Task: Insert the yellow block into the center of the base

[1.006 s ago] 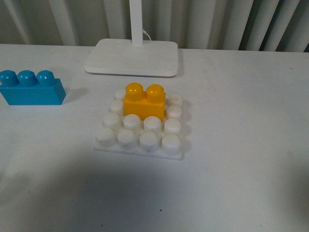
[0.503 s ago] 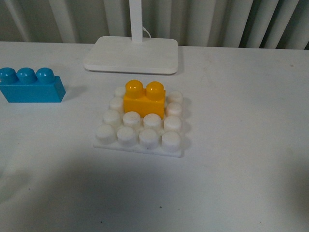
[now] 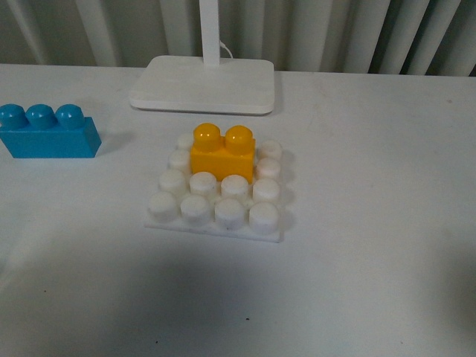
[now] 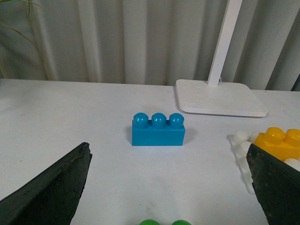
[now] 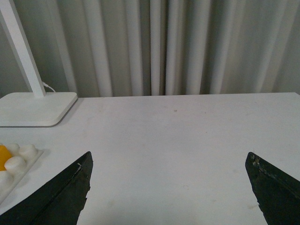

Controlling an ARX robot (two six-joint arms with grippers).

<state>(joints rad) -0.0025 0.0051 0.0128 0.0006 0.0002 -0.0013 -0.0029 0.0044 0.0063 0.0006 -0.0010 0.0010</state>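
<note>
Front view: yellow block [image 3: 222,153] sits on the base [image 3: 216,191], studs up, in the far middle part of the stud grid, white studs showing on its left, right and near sides. It looks seated level, not tilted. Base lies flat on the white surface [image 3: 372,223]. Lamp foot [image 3: 203,85] is just behind the base, pole [image 3: 210,33] rising from it. Blue brick [image 3: 48,134] stands well to the left, apart from the base. No arm in this view.

Left wrist view: left gripper [image 4: 171,187] jaws wide apart, nothing between the dark fingers [image 4: 51,187]. Blue brick [image 4: 158,130] ahead on the surface, block [image 4: 281,143] and base edge [image 4: 241,145] off to one side, lamp foot [image 4: 220,97] beyond. Green studs [image 4: 161,223] peek in at the frame edge.

Right wrist view: right gripper [image 5: 168,187] jaws wide apart, holding nothing, over bare surface. Base corner [image 5: 16,164] with a sliver of block [image 5: 3,155] at frame edge; lamp foot [image 5: 35,108] further off; curtain [image 5: 187,47] behind.
</note>
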